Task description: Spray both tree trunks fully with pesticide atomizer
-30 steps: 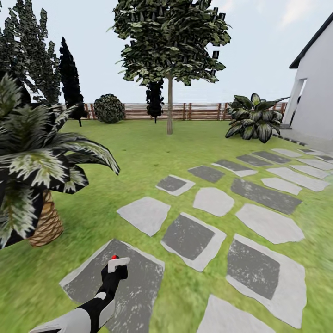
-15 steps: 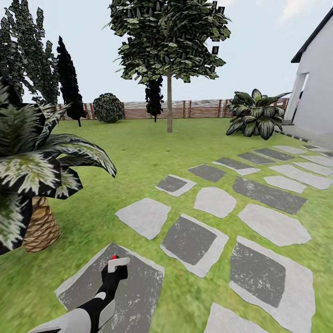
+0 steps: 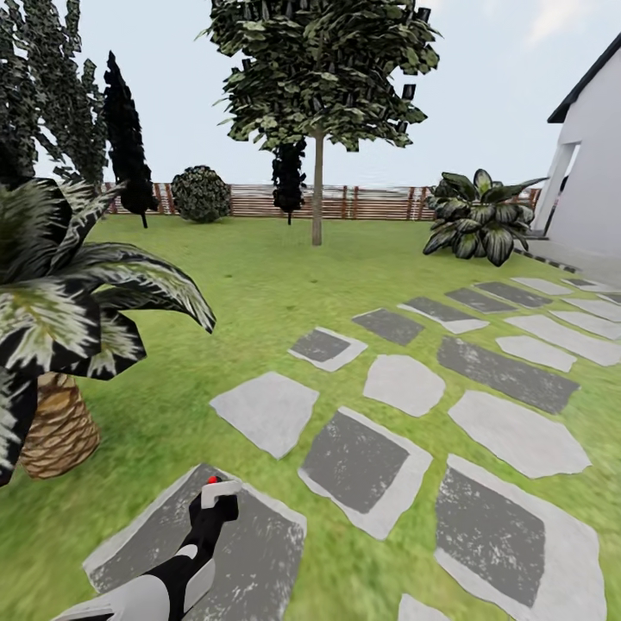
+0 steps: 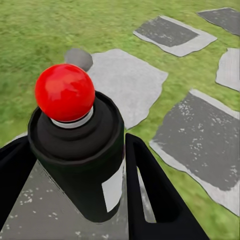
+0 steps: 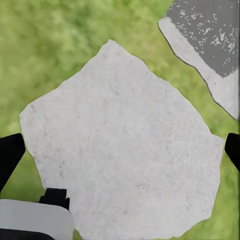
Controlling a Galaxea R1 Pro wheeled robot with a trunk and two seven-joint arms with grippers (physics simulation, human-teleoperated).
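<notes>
Garden lawn [image 3: 250, 285] under a pale sky, with a wooden slat fence [image 3: 371, 203] along the back, a white house [image 3: 595, 172] at the right edge and grey stepping stones [image 3: 362, 457] fanning across the grass toward it. One broadleaf tree [image 3: 319, 78] stands well ahead near the fence, its tree trunk [image 3: 317, 194] bare and straight; I can pick out no pesticide specks on it at this range. A low palm-like plant [image 3: 60, 319] sits close on my left. The left gripper [image 4: 75, 200] is pinching the pesticide atomizer [image 4: 80, 150] — black fingers [image 4: 150, 190] pressed against both sides of the bottle body, red nozzle tip [image 4: 65, 92] uppermost. In the head view the bottle [image 3: 214, 504] is carried low in front over a dark stone, nozzle pointing up — I judge this a carrying pose that is ready to spray on arrival. The right gripper [image 5: 120, 155] is spread wide and holds nothing, hanging above a pale stepping stone [image 5: 125, 140]; I take it as parked clear. My reading: pick-up done, approach stage, spraying not yet begun. Next need is to close the distance to the trunk.
</notes>
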